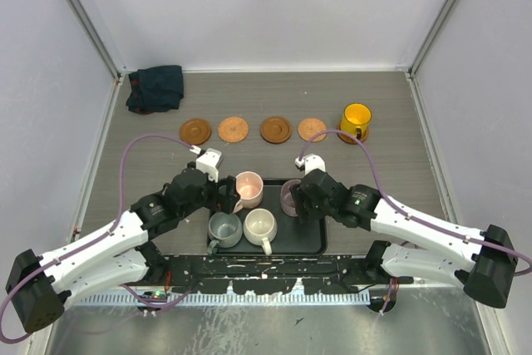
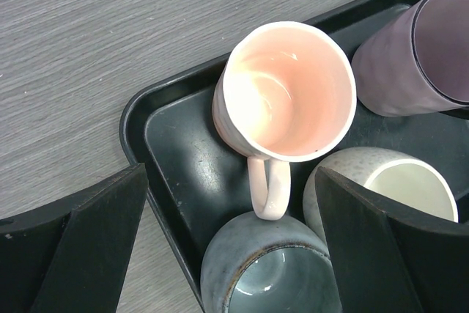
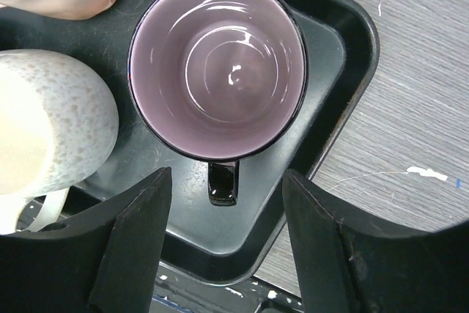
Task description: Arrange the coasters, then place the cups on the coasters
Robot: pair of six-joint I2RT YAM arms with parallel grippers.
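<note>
Five coasters (image 1: 233,130) lie in a left-to-right row across the far half of the table (image 1: 391,172). A lone cup (image 1: 356,122) stands on the coaster at the row's right end. A cloth (image 1: 155,89) sits in the far left corner. On the near side lies a tray (image 1: 306,237) holding four cups close together: far-left cup (image 1: 248,189), far-right cup (image 1: 291,197), near-left cup (image 1: 224,228), near-right cup (image 1: 260,225).
</note>
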